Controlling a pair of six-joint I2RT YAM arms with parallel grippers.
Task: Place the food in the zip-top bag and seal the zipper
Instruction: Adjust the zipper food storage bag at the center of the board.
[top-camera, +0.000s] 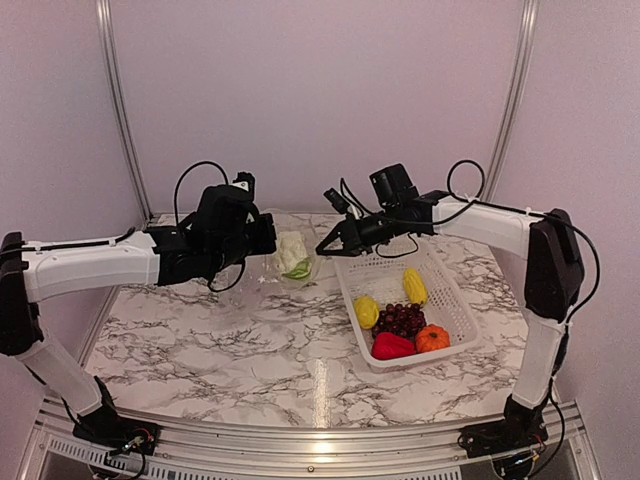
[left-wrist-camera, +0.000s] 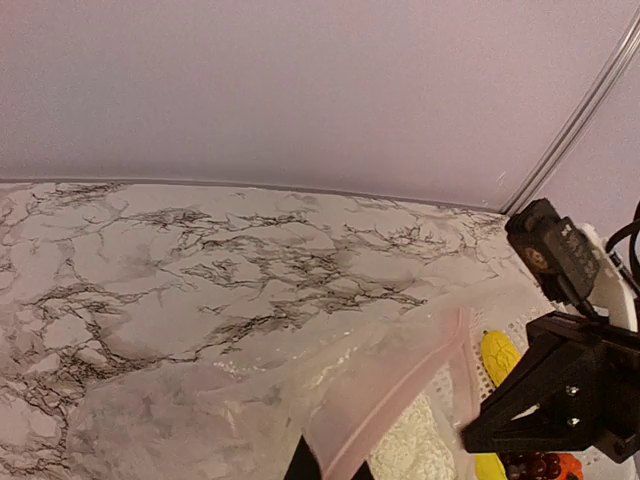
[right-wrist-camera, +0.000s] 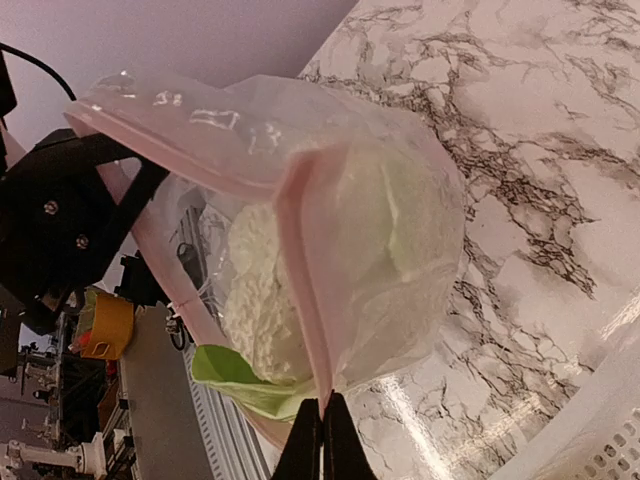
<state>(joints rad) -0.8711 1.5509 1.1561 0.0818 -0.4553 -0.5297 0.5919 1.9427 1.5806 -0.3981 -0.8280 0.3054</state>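
At the back centre of the desk (top-camera: 220, 340), the zip-top bag (top-camera: 290, 264) is held between both arms, cauliflower (top-camera: 290, 246) already inside. Left tool (top-camera: 268, 240) clenched on the bag's left edge; right tool (top-camera: 323, 247) pinched tight on the pink zipper (right-wrist-camera: 300, 250) strip opposite, so the mouth's long axis runs left to right between them. Grapes (top-camera: 400, 320), red pepper (top-camera: 392, 346), orange fruit (top-camera: 432, 339) and two yellow pieces (top-camera: 366, 311) lie in the white basket (top-camera: 455, 310), right of the bag, beneath the right arm, judged nearer for fetching
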